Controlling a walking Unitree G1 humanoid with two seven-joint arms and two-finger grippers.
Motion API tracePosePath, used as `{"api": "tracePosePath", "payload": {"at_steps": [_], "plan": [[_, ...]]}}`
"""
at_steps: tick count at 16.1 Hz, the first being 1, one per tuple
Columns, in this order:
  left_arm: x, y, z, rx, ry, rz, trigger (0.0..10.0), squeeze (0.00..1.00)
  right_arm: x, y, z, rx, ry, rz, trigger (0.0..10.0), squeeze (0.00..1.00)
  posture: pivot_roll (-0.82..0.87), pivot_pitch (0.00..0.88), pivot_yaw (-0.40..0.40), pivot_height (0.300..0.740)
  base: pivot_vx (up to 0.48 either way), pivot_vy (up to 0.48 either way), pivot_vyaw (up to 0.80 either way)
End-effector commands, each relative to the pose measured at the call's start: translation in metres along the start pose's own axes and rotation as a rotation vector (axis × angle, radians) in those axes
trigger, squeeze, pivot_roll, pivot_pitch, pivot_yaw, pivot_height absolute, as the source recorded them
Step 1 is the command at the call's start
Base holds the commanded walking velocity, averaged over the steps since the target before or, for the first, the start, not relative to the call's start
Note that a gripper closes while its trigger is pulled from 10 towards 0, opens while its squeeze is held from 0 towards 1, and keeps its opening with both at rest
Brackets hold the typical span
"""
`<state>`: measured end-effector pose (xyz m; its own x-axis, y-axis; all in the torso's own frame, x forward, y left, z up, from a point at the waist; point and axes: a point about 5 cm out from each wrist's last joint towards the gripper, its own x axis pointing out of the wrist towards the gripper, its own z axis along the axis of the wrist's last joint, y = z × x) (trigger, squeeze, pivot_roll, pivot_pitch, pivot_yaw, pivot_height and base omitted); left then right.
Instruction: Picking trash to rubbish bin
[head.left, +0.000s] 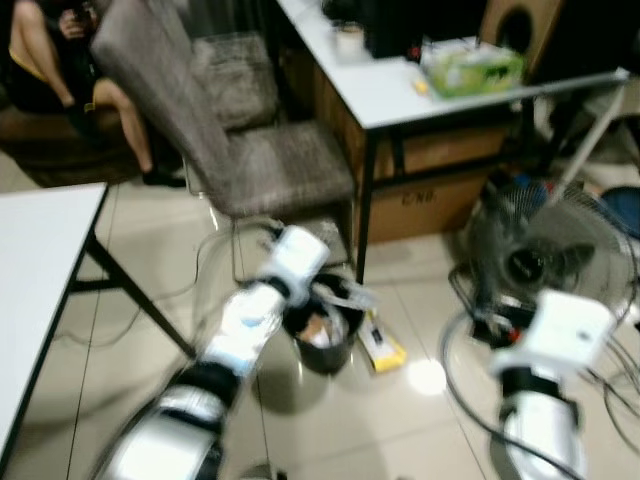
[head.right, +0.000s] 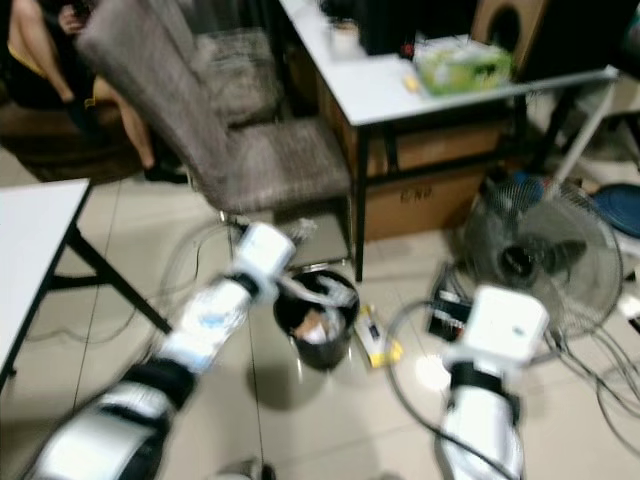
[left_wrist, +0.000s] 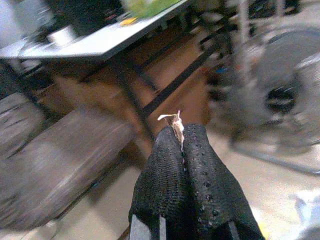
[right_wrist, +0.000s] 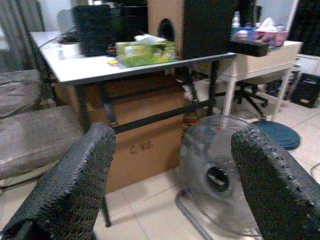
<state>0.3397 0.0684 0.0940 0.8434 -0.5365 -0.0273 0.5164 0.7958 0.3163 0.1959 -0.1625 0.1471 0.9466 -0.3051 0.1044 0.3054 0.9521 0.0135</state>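
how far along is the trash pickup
Done: the bin by the chair already holds some trash. In hand: the left gripper, above the bin, is shut on a small pale scrap, not yet dropped. Left: a yellow packet lies on the floor beside the bin. The right gripper is open, holding nothing.

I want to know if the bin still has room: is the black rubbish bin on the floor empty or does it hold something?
Not empty. The black rubbish bin stands upright, with pale trash visible inside; how full cannot be told.
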Motion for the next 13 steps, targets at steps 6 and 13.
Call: {"api": "tracePosePath", "payload": {"at_steps": [6, 13], "plan": [[-0.0045, 0.0124, -0.0027, 0.037, 0.012, 0.013, 10.0, 0.0, -0.0009, 0.005, 0.0, 0.01, 0.001, 0.019, 10.0, 0.0, 0.0, 0.118, 0.058, 0.74, 0.0, -0.044, 0.0], [-0.0052, 0.0142, -0.0048, 0.043, 0.027, 0.015, 10.0, 0.0, -0.0018, 0.0053, -0.001, 0.006, 0.006, 0.014, 10.0, 0.0, 0.0, 0.121, 0.062, 0.74, 0.0, -0.353, 0.0]]}}
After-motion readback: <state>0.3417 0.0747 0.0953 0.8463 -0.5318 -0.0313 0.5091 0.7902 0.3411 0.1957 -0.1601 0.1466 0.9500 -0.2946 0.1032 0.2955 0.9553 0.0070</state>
